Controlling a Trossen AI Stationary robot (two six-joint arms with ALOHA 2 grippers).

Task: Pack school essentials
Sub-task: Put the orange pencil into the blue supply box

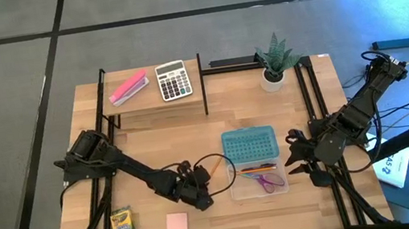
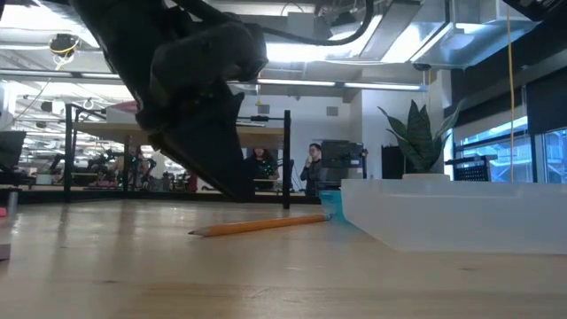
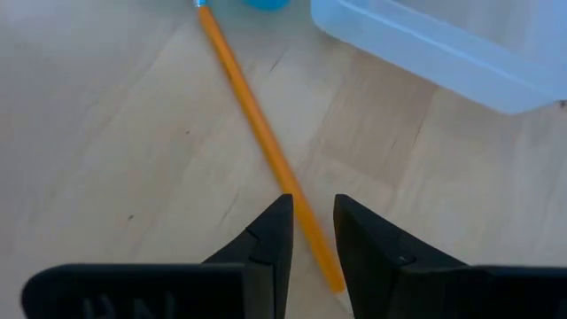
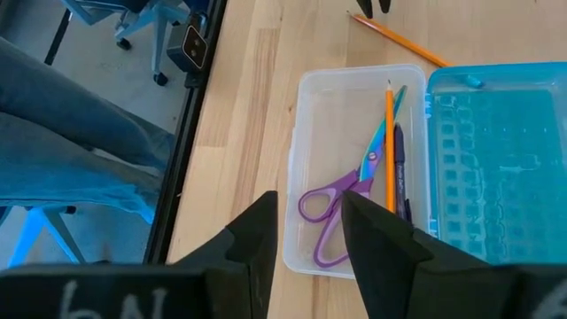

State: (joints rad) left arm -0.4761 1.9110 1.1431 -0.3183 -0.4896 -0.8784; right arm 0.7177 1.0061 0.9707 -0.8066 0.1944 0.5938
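Left gripper (image 3: 312, 232) is hovering low over the table (image 1: 191, 133) just beside the clear box (image 1: 256, 180), its narrowly parted fingers straddling the near end of an orange pencil (image 3: 266, 142) lying flat on the wood; not clamping it, jaws slightly apart either side. The pencil's other end is lying close to the box's corner. Right gripper (image 4: 310, 232) is hanging near the box's other side, fingers partly open, holding nothing. Inside the clear box, purple-handled scissors (image 4: 341, 208) are lying beside a second orange pencil (image 4: 389, 146) and a dark pen (image 4: 399, 173). The box's teal lid (image 1: 250, 145) is lying open next to it. Crayon box (image 1: 123, 224) and pink notepad (image 1: 177, 224) are sitting near the table's front edge, well apart from the clear box.
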